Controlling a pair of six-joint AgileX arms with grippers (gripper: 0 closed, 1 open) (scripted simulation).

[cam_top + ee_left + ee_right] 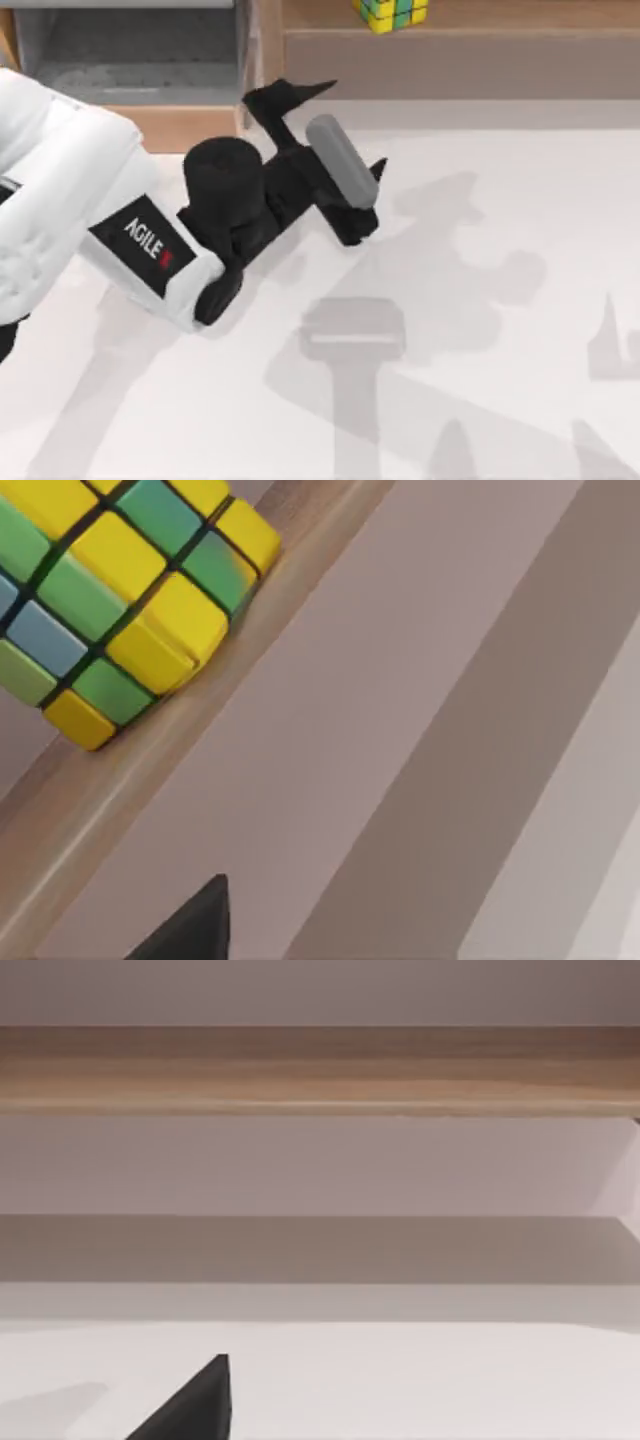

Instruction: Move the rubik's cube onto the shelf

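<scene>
Small yellow, green and blue rubik's cube (391, 13) sits on the long light-brown wooden shelf (500, 15). Left gripper (335, 128), fingers spread and empty, hangs near its front (back straight off, no nudging).

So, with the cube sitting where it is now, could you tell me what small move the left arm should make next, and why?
Probably back the left gripper away toward the table's middle. The rubik's cube already rests on the shelf, apart from the fingers, so nothing remains to carry.
</scene>
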